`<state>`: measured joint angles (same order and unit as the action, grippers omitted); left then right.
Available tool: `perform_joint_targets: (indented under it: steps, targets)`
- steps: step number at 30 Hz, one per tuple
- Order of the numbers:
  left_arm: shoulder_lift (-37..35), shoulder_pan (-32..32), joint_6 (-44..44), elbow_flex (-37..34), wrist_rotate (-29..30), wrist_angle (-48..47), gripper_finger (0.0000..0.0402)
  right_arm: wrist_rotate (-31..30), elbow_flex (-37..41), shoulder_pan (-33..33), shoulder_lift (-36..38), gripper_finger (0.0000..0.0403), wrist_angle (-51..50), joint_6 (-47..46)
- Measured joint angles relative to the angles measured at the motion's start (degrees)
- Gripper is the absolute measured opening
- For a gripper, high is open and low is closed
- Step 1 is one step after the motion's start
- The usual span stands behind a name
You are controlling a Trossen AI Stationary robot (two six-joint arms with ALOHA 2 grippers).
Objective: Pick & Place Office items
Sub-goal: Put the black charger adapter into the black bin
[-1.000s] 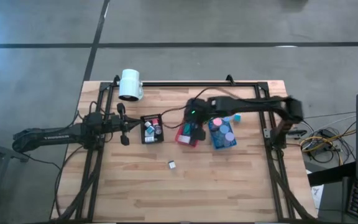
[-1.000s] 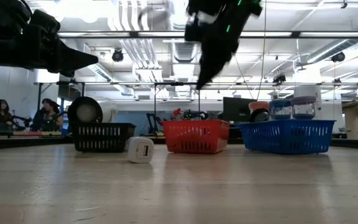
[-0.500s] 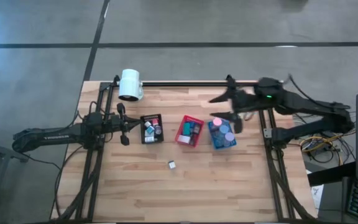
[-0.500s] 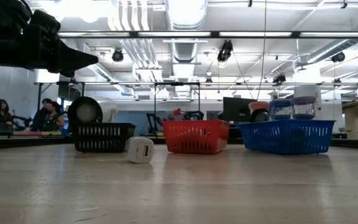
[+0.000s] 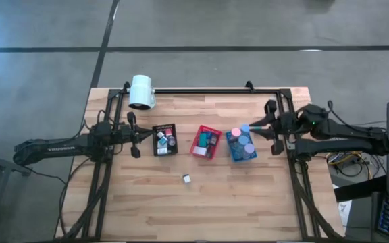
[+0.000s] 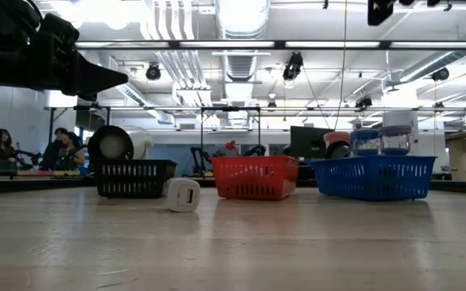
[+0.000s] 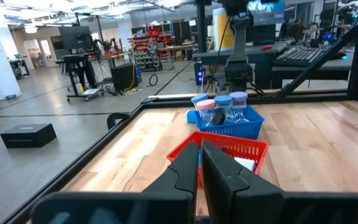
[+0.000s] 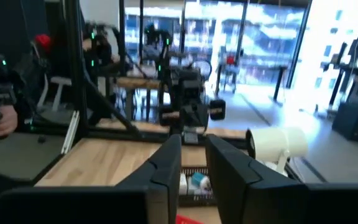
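Observation:
Three trays sit in a row mid-table: black (image 5: 165,140), red (image 5: 206,142) and blue (image 5: 241,144). Each holds small office items, among them pink and blue round caps (image 7: 216,102) in the blue one. One small white block (image 5: 187,178) lies alone on the wood nearer the front, also seen in the low view (image 6: 183,195). My left gripper (image 5: 140,135) hovers shut left of the black tray, pointing level at it, fingertips together (image 7: 200,163). My right gripper (image 5: 254,125) is drawn back to the table's right side beside the blue tray, a narrow gap between its fingers (image 8: 194,171) and nothing in it.
A big white cylinder (image 5: 141,92) lies at the far left corner, also visible in the right wrist view (image 8: 278,143). A black metal frame (image 5: 201,90) runs along the table's edges. Bare wood stretches across the near half. People sit in the room beyond the table (image 6: 59,149).
My right gripper has risen from over the red tray and swung back toward the table's right edge, tipping up from pointing down to level. Its fingers, spread wide before, have come closer together. The trays and the white block have stayed in place.

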<state>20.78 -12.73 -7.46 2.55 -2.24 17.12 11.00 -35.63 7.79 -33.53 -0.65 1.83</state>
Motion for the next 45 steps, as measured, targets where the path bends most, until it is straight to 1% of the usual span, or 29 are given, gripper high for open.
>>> perform_joint_targets:
  steps: [3, 6, 9, 12, 15, 20, 22, 25, 29, 32, 34, 36, 39, 45]
  targets:
    - [0.00, 0.00, 0.00, 0.00, 0.13, 0.00, 0.0023, 0.00, 7.62, 0.00, 2.54, 0.0059, 10.16, -0.67]
    - [0.00, 0.00, -0.02, 0.00, 0.13, -0.02, 0.0023, 0.00, 14.70, 0.00, 3.54, 0.0053, 19.05, -1.68]
    - [0.00, 0.00, -1.18, 0.00, 0.15, 0.06, 0.0023, -0.02, 20.34, 0.00, 3.45, 0.0048, 24.84, -1.71]
    - [-0.02, 0.00, -3.92, 0.00, 0.35, 1.50, 0.0023, -0.04, 24.20, 0.02, 3.46, 0.0044, 29.24, -1.70]
    - [0.00, 0.00, -5.12, 0.00, 0.38, 2.69, 0.0023, -0.07, 27.38, 0.02, 3.42, 0.0043, 32.41, -1.46]
    - [0.08, 0.00, 1.53, 0.45, 0.81, 3.04, 0.0023, -0.63, 30.52, 0.06, 3.45, 0.0043, 35.73, -0.95]
    - [0.92, 0.12, 3.66, 2.25, 0.83, 1.05, 0.0022, -0.63, 30.82, 0.11, 3.43, 0.0043, 35.61, -0.21]
    - [3.83, 0.37, 4.78, 7.06, 0.87, -5.26, 0.0013, -0.63, 31.16, 0.15, 3.47, 0.0043, 35.80, 0.17]
    - [11.26, 2.77, 3.21, 16.33, 1.31, -16.01, 0.0004, -0.63, 31.38, 0.15, 3.44, 0.0043, 35.72, 0.32]
    - [19.89, 6.59, 2.65, 23.59, 4.99, -25.81, 0.0005, -0.63, 31.38, 0.13, 3.44, 0.0043, 35.69, 0.29]
    - [26.03, 9.70, 3.06, 27.92, 7.18, -30.01, 0.0005, -0.63, 31.40, 0.13, 3.45, 0.0043, 35.69, 0.00]
    - [32.17, 12.74, 3.42, 31.90, 7.25, -33.01, 0.0006, -0.62, 31.42, 0.13, 3.44, 0.0043, 35.69, -0.60]
    - [40.43, 16.73, 7.02, 37.21, 8.08, -35.16, 0.0016, -0.61, 31.50, 0.13, 3.45, 0.0043, 35.69, -1.28]
    - [53.79, 22.37, 15.54, 45.32, 8.14, -37.00, 0.0066, -0.92, 31.51, 0.13, 3.45, 0.0043, 35.69, -0.39]
